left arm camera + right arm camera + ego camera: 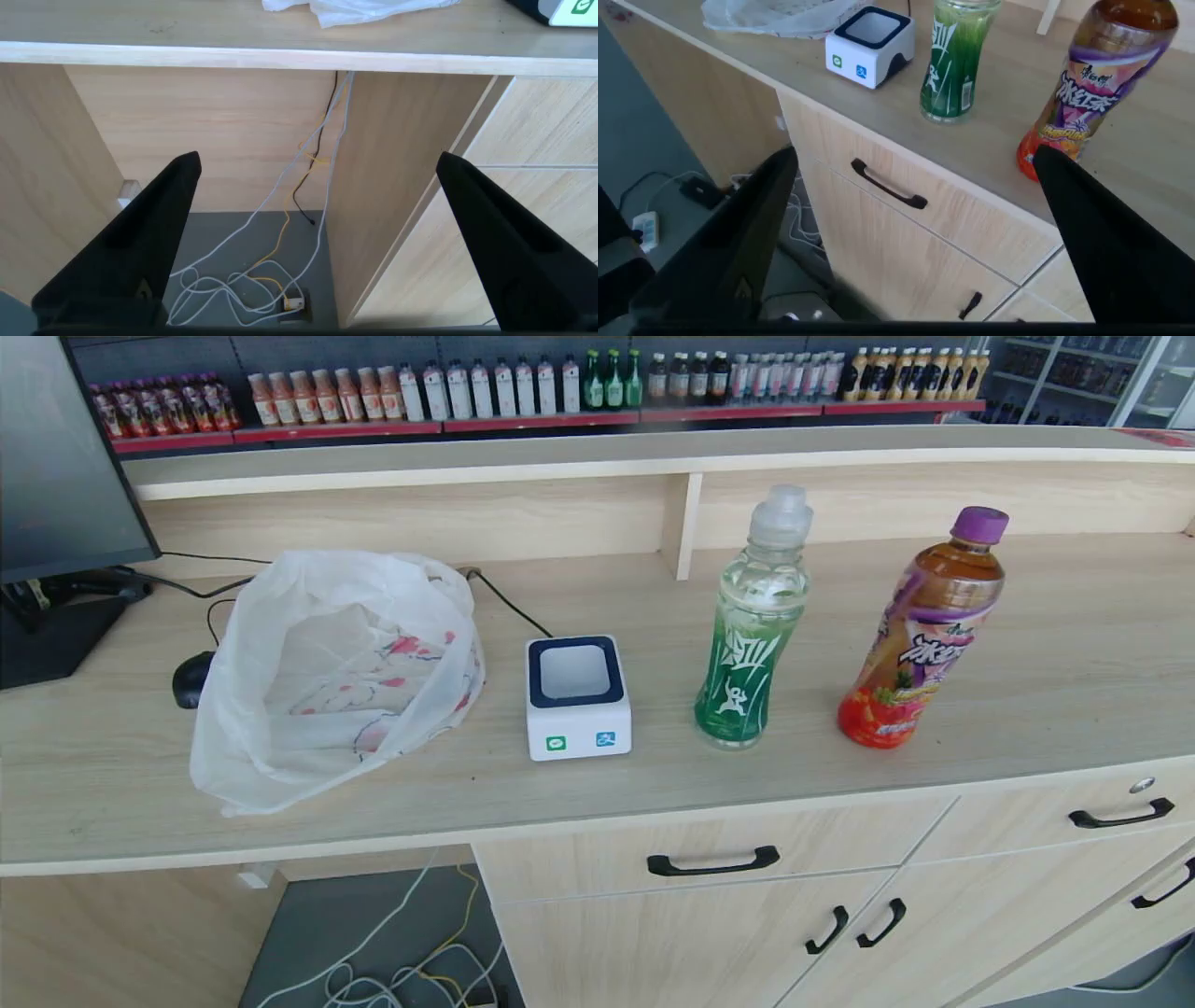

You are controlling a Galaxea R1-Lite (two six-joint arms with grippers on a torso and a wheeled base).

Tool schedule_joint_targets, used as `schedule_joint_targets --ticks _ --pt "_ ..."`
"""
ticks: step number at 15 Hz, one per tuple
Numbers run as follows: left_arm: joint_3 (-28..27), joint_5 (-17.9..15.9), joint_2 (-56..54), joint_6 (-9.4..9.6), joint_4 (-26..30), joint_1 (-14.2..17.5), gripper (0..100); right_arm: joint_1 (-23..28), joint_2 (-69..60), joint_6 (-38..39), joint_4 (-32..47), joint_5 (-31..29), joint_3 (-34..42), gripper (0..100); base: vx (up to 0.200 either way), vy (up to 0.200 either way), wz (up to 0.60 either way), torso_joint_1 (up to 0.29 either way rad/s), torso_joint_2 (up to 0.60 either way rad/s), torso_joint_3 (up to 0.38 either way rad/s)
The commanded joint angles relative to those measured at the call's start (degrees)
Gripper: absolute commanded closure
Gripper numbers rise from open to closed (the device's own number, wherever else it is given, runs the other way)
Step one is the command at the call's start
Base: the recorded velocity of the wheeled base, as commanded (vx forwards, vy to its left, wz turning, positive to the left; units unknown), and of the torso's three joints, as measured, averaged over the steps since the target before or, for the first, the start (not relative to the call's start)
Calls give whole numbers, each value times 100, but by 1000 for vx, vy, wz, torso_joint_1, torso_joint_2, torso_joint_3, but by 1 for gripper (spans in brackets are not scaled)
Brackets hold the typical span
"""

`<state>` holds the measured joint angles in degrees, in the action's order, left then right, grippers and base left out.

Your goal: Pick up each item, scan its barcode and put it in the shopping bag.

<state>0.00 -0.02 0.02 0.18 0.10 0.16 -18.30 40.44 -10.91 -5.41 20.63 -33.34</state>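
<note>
hands: left hand point(318, 159) and right hand point(915, 152) wide open, empty, left lower than scanner point(577, 695), right higher | green bottle point(752, 635) just right of scanner, purple-cap tea bottle point(920, 635) farther right, shopping bag point(336, 672) just left | risk: a bump could tip the tall bottles; floppy bag may fold shut

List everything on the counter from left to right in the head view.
monitor → mouse → shopping bag → scanner → green bottle → purple-capped bottle
</note>
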Motion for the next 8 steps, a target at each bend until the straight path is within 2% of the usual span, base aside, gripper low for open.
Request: schedule_joint_targets --ticks 1,4,8 --pt "0 2 -2 -1 -1 2 0 -411 1300 -16 -346 3 -568 0 0 0 0 0 0 0" --pt "0 2 -2 -1 -1 2 0 -482 2276 -122 -1137 -94 -999 0 0 0 0 0 0 0" --pt "0 -6 -2 -1 -1 2 0 -728 2680 -113 -1304 -938 -1394 0 0 0 0 0 0 0"
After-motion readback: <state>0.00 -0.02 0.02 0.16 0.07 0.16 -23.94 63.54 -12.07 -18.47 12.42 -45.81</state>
